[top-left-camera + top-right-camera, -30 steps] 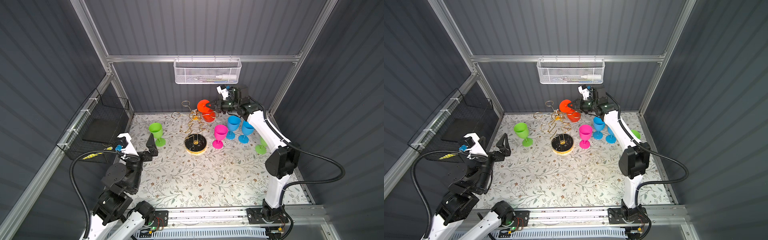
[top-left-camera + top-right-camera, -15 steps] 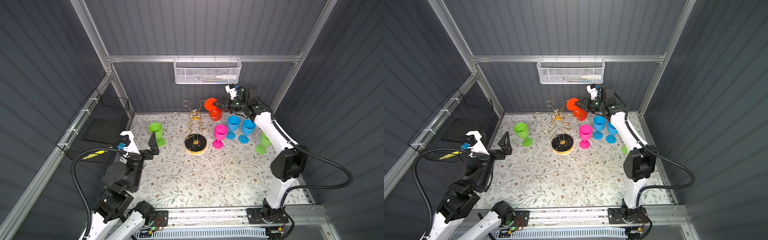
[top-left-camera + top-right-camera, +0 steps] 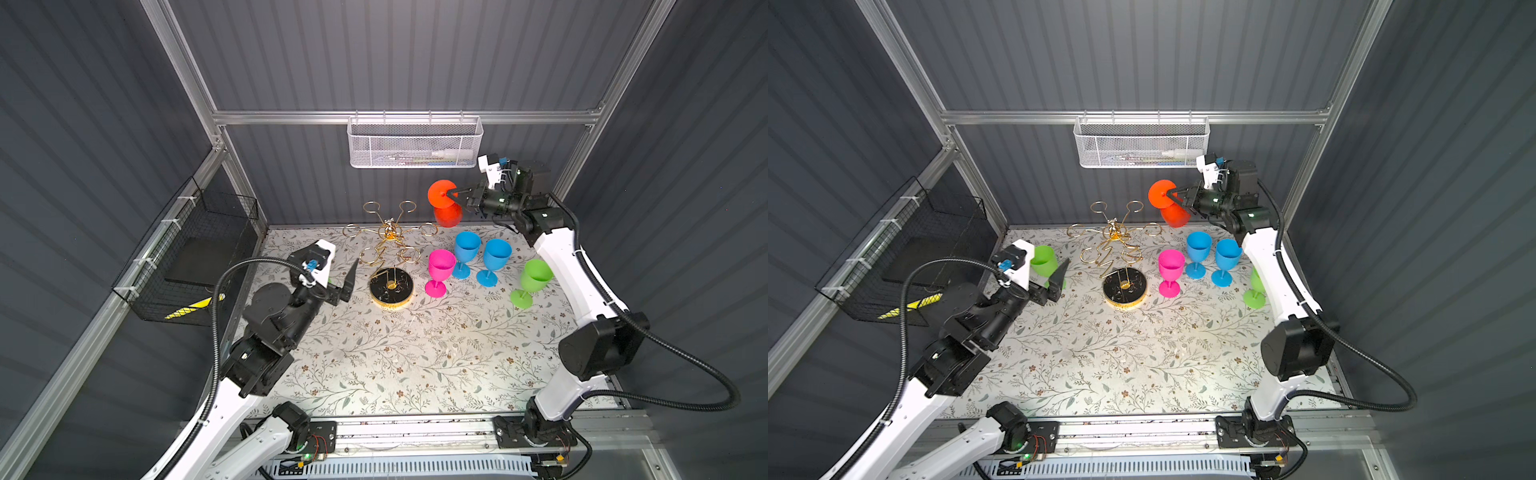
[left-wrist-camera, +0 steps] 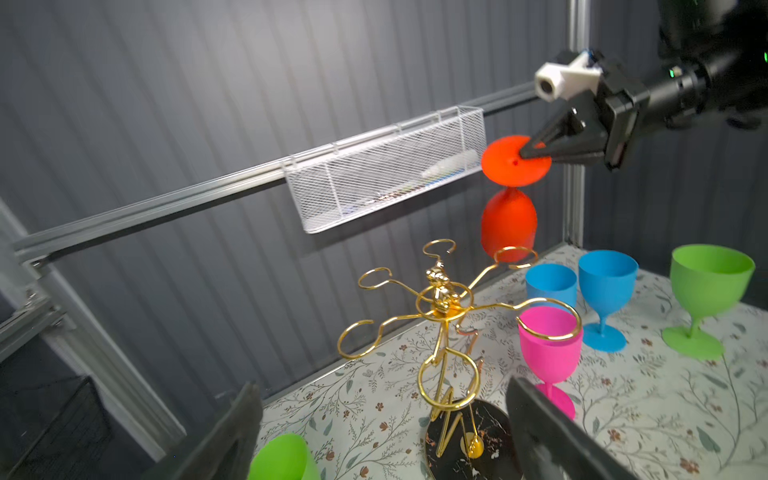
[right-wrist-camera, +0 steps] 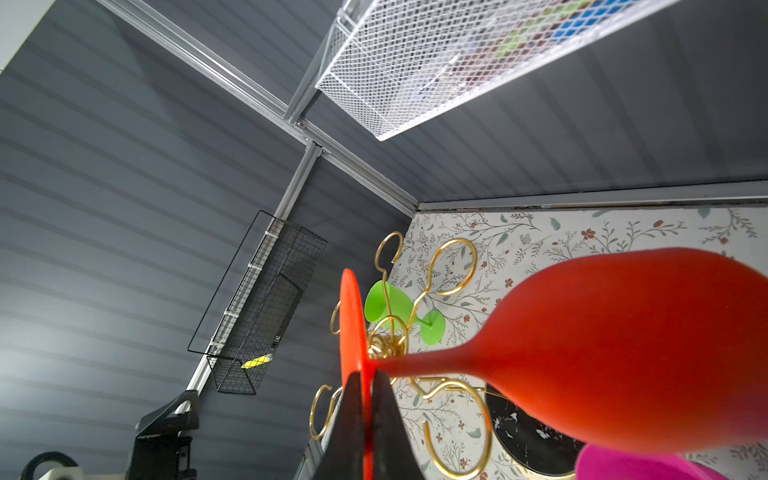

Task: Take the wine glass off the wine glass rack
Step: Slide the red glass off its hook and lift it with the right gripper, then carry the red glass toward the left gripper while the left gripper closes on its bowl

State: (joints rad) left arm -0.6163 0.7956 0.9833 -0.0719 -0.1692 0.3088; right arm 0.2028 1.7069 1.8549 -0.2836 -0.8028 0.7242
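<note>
Orange wine glass [image 4: 508, 224] hangs upside down right under the right claw [image 4: 530, 150], which is pinched shut on the edge of its flat round foot. The bowl looks clear of the nearest ring, though I can't say for sure. It looks like matte plastic, so light, stiff and not fragile, but that thin foot could pivot in the pinch, and the stem seems a safer hold. Left to right: the left claw [image 4: 381, 386] is spread wide, holding nothing, with a green goblet [image 3: 1043, 259] just beside it. Ahead of it is the shiny gold wire wine glass rack [image 3: 390, 237] on its black marbled base. Then a pink goblet [image 3: 441, 266], two blue goblets [image 3: 467, 247] and a second green goblet [image 3: 536, 276] stand below the right claw.
</note>
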